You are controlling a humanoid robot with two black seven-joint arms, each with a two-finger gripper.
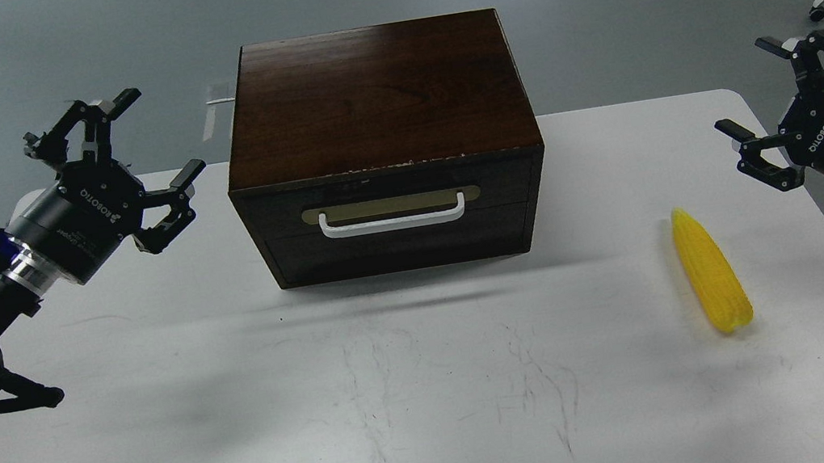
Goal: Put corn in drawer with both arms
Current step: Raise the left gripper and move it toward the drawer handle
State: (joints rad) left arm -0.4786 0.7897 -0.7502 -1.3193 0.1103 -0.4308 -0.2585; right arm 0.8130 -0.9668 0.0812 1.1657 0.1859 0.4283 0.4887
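White table (425, 426): corn (710, 269) lies below right end effector (782, 93), apart.

Glossy dark wooden box (376, 98), scuffed matt white table (404, 396), seemingly plastic ribbed corn (710, 270).

Readable only: "ROBOTIQ" in white capitals on the black body of the left hand (140, 149), just behind its fingers, and again on the body of the right hand (766, 88). Smaller print beside the left marking too blurred to read.
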